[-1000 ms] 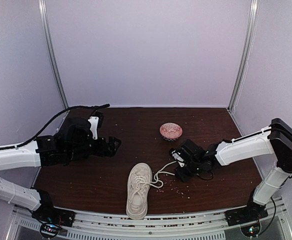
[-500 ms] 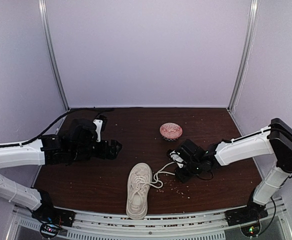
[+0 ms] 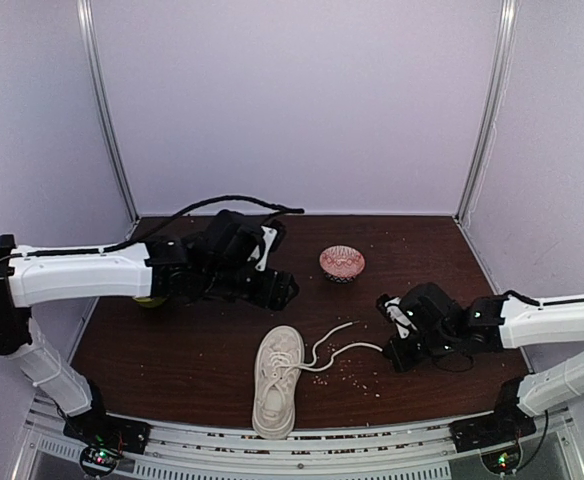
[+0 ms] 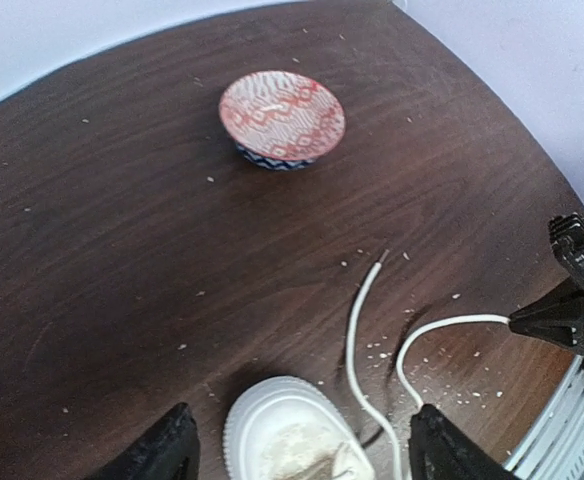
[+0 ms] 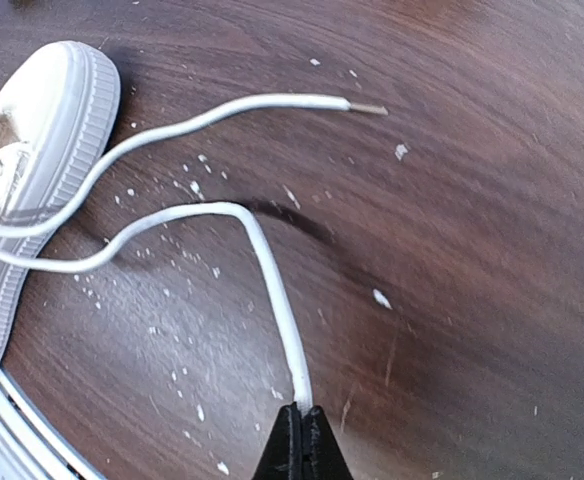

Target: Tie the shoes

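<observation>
Lace gathering underway: right gripper (image 5: 299, 422) pinches one lace (image 5: 269, 272) by its end; left gripper (image 3: 284, 290), spread wide, likely needs the free lace (image 5: 212, 112) by the sneaker (image 3: 275, 385)

A dark wooden table (image 3: 172, 350) stands boxed in by plain pale lilac walls (image 3: 292, 100), metal posts (image 3: 105, 110) rising from its far corners.
</observation>
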